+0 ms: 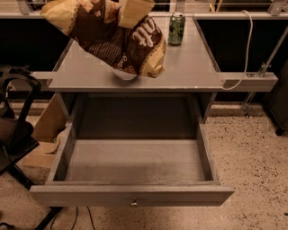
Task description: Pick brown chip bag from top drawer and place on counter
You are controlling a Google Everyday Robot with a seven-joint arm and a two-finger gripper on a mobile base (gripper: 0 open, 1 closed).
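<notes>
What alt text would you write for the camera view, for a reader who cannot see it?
The end effector, at the top edge, holds the brown chip bag above the grey counter, just over a white bowl. A green can stands at the back of the counter, and the top drawer below is pulled open.

gripper (132,15) top centre (mostly cropped), apparently clamped
</notes>
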